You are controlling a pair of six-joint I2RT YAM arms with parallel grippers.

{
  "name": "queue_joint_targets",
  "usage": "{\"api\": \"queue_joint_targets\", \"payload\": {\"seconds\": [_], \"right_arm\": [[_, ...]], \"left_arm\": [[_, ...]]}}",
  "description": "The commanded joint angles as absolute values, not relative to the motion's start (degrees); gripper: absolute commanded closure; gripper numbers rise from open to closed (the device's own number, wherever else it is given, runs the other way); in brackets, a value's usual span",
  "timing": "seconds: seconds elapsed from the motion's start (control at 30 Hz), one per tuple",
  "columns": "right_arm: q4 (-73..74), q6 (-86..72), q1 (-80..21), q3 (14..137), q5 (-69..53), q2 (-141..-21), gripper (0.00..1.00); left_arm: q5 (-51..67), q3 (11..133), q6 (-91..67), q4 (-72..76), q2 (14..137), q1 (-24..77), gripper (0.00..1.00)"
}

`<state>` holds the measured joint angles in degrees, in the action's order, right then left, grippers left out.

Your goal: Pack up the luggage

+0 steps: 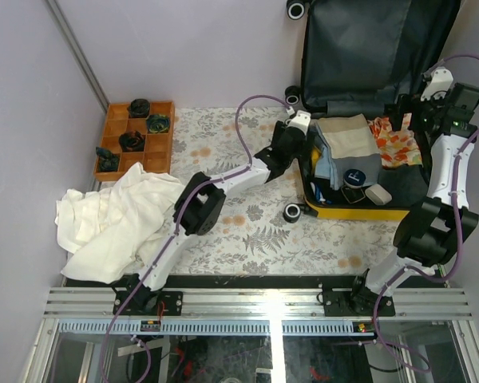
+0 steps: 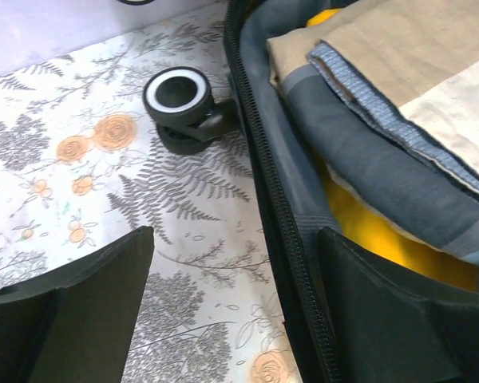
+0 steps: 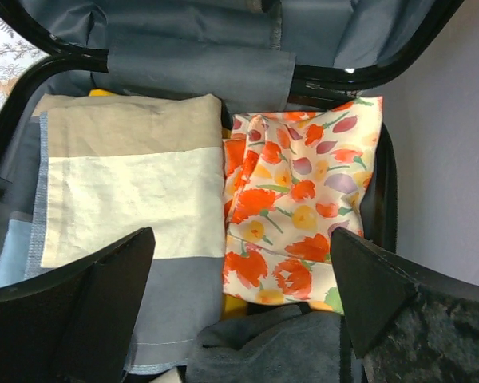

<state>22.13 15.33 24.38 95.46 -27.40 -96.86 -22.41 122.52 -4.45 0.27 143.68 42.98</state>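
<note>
The yellow luggage point(image 1: 359, 212) lies open at the back right, its dark-lined lid upright. Inside are a folded beige, cream and blue cloth point(image 1: 347, 136), an orange floral cloth point(image 1: 395, 142), a dark round item point(image 1: 354, 177) and a small grey pouch point(image 1: 378, 194). My left gripper point(image 1: 302, 142) is open and empty. In the left wrist view it point(image 2: 235, 319) straddles the luggage's zippered left rim point(image 2: 263, 159), with one finger over the tablecloth and one inside. My right gripper point(image 1: 415, 112) is open and empty. In the right wrist view it point(image 3: 243, 303) hovers above the floral cloth point(image 3: 295, 199) and the folded cloth point(image 3: 128, 183).
An orange compartment tray point(image 1: 172, 136) with dark rolled socks stands at the back left. A heap of white cloth point(image 1: 116, 219) lies at the front left. Black luggage wheels point(image 1: 293, 213) point(image 2: 180, 100) stick out over the floral tablecloth point(image 1: 247, 231).
</note>
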Motion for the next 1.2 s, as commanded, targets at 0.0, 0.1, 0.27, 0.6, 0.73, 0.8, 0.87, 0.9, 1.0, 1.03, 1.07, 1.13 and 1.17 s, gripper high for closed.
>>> {"api": "queue_joint_targets", "payload": {"seconds": [0.0, 0.1, 0.27, 0.6, 0.73, 0.8, 0.87, 0.9, 1.0, 1.03, 1.07, 1.13, 1.17], "right_arm": [[20.8, 16.1, 24.4, 95.6, -25.6, -94.8, 0.02], [20.3, 15.4, 24.5, 96.6, -25.8, -96.5, 0.02], [19.5, 13.2, 24.4, 100.5, -26.6, -100.4, 0.03], [14.6, 4.1, 23.9, 113.4, -34.1, -110.2, 0.10], [8.6, -0.1, 21.2, 115.3, -39.2, -112.2, 0.10], [5.9, -1.4, 19.4, 115.6, -42.2, -112.5, 0.09], [3.3, -3.0, 17.9, 115.1, -44.2, -112.0, 0.09], [1.1, -3.9, 17.5, 114.5, -45.2, -111.6, 0.09], [-2.7, -5.8, 16.8, 112.4, -46.6, -110.3, 0.06], [-3.0, -5.8, 16.6, 112.4, -47.2, -110.4, 0.06], [-3.2, -5.6, 16.4, 112.6, -48.2, -110.7, 0.06], [-3.5, -5.7, 15.9, 113.0, -50.6, -111.3, 0.07], [-4.0, -6.1, 15.5, 112.9, -52.1, -111.5, 0.08]], "left_arm": [[-35.8, 113.7, 0.4, 2.3, 137.3, 34.6, 0.23], [-37.4, 107.8, -0.5, 2.5, 133.5, 31.3, 0.27], [-39.3, 99.9, -2.5, 2.4, 128.0, 26.8, 0.30], [-34.5, 90.1, -5.5, -1.8, 119.0, 18.3, 0.29], [-25.2, 89.5, -8.0, -4.3, 117.1, 18.1, 0.20], [-19.7, 89.0, -8.8, -5.2, 115.6, 18.1, 0.16], [-14.6, 88.2, -9.8, -5.8, 113.2, 17.7, 0.10], [-11.5, 87.4, -9.8, -5.8, 111.5, 17.3, 0.08], [-2.3, 83.2, -9.3, -4.6, 105.7, 14.8, 0.03], [0.4, 82.2, -9.5, -4.4, 104.0, 13.5, 0.02], [4.1, 81.4, -9.8, -4.4, 102.7, 12.4, 0.02], [8.8, 80.9, -10.7, -5.3, 101.0, 10.1, 0.00], [9.9, 81.0, -11.2, -6.0, 100.6, 9.2, 0.00]]}}
